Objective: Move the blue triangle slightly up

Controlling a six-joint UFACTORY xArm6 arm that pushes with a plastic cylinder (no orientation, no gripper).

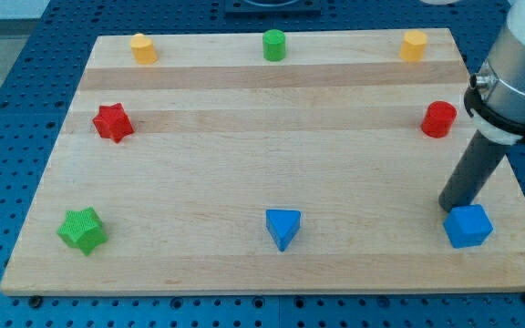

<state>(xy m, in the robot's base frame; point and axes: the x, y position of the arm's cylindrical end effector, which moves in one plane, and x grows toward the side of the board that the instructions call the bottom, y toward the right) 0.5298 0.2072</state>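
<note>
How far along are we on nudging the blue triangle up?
Nothing looks done: the blue triangle sits near the board's bottom edge, level with the green star and blue cube. In hand: my tip is at the view's right, just above the cube, far from the triangle. Left: bring the tip below the triangle and push it up slightly.

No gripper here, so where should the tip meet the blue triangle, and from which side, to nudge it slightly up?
Come from the view's bottom and press the blue triangle at its lower point, centred, so it slides straight instead of turning. Its broad edge faces the view's top. My tip now sits far to the view's right, right against the blue cube, so it probably must first travel round below the triangle.
</note>
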